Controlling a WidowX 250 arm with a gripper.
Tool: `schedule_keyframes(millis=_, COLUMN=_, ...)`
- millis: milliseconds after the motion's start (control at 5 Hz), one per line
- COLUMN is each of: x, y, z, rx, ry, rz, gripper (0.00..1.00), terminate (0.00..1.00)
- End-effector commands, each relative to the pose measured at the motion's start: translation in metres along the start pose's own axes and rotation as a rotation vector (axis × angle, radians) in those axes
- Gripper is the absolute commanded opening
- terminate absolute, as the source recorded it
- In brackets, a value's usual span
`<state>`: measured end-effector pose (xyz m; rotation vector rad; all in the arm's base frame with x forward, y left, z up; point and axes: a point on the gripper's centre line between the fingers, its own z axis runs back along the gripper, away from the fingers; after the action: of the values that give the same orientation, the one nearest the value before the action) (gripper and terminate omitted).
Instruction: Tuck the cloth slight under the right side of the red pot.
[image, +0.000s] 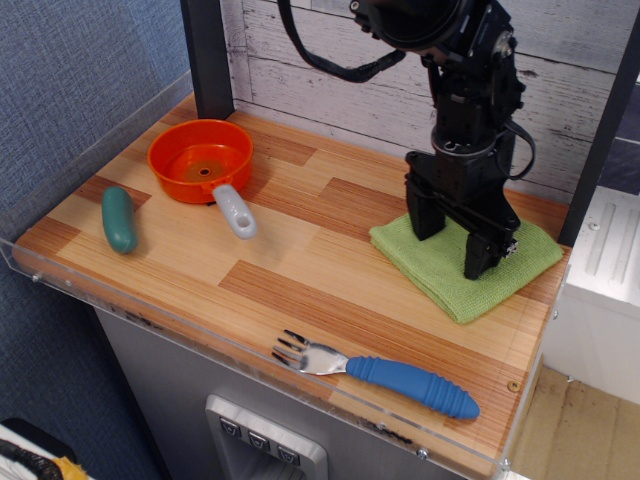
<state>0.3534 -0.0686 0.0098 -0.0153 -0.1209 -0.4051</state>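
Black arm enters from top, right of centre, wrist pointing straight down. Cable loops off upper arm. Gripper (452, 243) at right rear of table, low. Two dark fingers (484, 248) spread wide apart, one left near wall side, one right and nearer camera. Tips down at surface level. Nothing visibly held between them.

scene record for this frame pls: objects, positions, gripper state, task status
surface: wooden table, clear guard along front and left edges
cloth: light green, folded, flat at right rear
red pot: left rear, upright, empty, grey handle pointing to the front right
cloth vs pot: apart, bare wood between them
gripper: fingers spread, tips down on the cloth
pickle toy: teal, left edge, in front of pot
fork: blue handle, front edge, tines left
task status: cloth not yet tucked under the pot
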Motion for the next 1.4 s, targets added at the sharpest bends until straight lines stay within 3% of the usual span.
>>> schedule_keyframes(millis=0, x=-0.026, y=0.006, z=0.011, rx=-0.004, ry=0.022, rz=0.309, gripper=1.00, terminate=0.00)
schedule_keyframes(millis=200, x=-0.038, y=0.018, z=0.013, rx=0.004, ry=0.019, rz=0.391, gripper=1.00, terminate=0.00)
schedule_keyframes(millis=800, x=-0.056, y=0.080, z=0.009, rx=0.033, ry=0.068, rz=0.436, gripper=1.00, terminate=0.00)
schedule_keyframes(millis=1200, x=-0.067, y=0.103, z=0.006, rx=0.040, ry=0.101, rz=0.433, gripper=1.00, terminate=0.00)
